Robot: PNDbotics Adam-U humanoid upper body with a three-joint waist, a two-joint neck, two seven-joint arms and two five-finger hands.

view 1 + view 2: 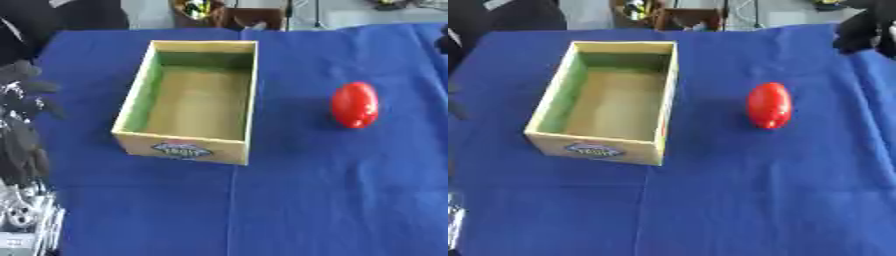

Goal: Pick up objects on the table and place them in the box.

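Blue cloth [332,200] covers the whole table, with one faint crease running down from the box toward the near edge.

Box [245,100]: yellow-green card walls, open top, a printed label on the near wall. It stands left of centre, long axis running away from the robot. Inside looks bare; nothing seen on the floor of it.

Left hand [22,115]: dark, at the left margin of the left eye view, well apart from the box, raised rather than on the cloth. Fingers appear spread and fairly straight, holding nothing. Silver arm parts show below it in the lower left corner.

Right hand [866,27]: a dark shape at the upper right corner of the right eye view, over the far edge of the cloth. Too blurred there to say whether its fingers are apart or together.

Egg [769,105]: red, glossy, egg-shaped, lying on the cloth right of the box and clear of it, long axis pointing roughly away from the robot. Not touched by either hand.

Handling, as judgement only: the shine suggests hard smooth plastic, likely hollow and light, stiff, not very fragile. Rounded and slick, so it may roll on the cloth or squirt out of a pinch near either tip. Best taken across the widest middle, thumb opposite fingers, from above. Right hand is nearer.
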